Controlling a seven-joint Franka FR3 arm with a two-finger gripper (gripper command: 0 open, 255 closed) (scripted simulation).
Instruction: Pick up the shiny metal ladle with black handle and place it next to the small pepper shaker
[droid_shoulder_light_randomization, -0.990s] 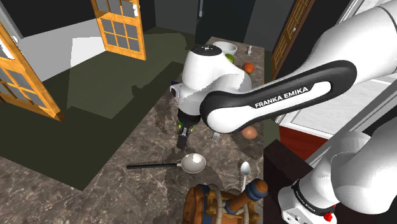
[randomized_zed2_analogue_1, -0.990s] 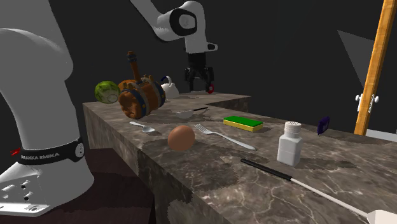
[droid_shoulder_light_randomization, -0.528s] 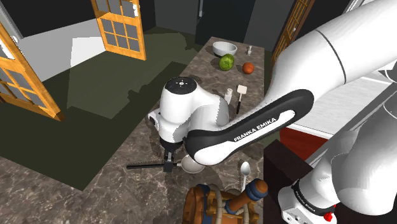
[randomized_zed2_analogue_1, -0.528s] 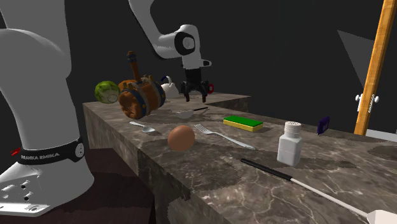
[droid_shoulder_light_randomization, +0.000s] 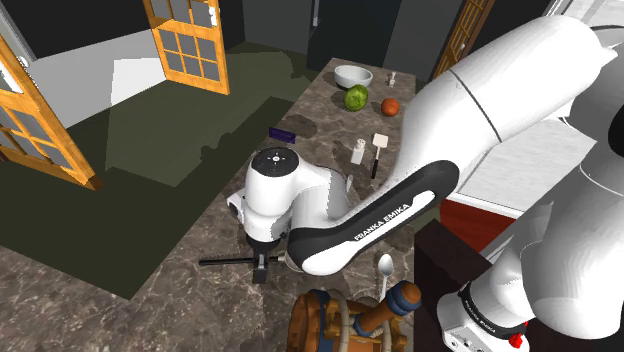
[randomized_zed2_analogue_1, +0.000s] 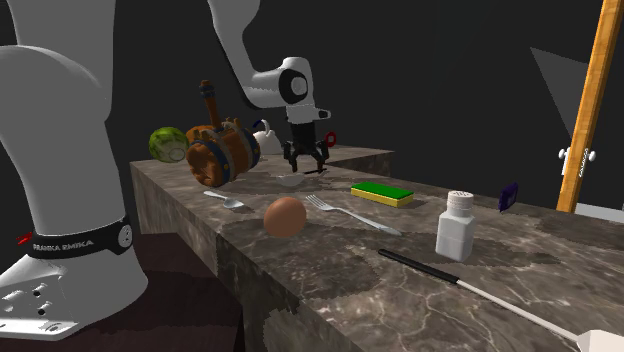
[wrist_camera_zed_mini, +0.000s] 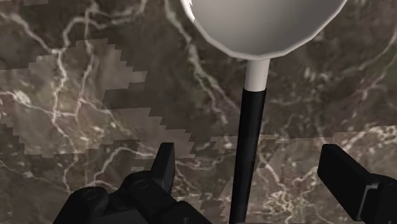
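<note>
Second exterior view, near end of the counter (randomized_zed2_analogue_1: 520, 258): white shaker (randomized_zed2_analogue_1: 456, 225) is standing upright. Farther along, an egg (randomized_zed2_analogue_1: 285, 216), a fork (randomized_zed2_analogue_1: 350, 214) and a green sponge (randomized_zed2_analogue_1: 382, 192) are lying. Far end: ladle (randomized_zed2_analogue_1: 290, 180) is lying flat on the counter, well apart from the shaker. Tool (randomized_zed2_analogue_1: 305, 166) is hanging low over its black handle, fingers (wrist_camera_zed_mini: 164, 167) standing wide apart, straddling the handle without touching it and gripping nothing.

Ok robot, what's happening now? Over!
Hand open, low over the counter. Ladle handle between fingers, not gripped. Sponge and fork lie toward the pepper shaker.
</note>
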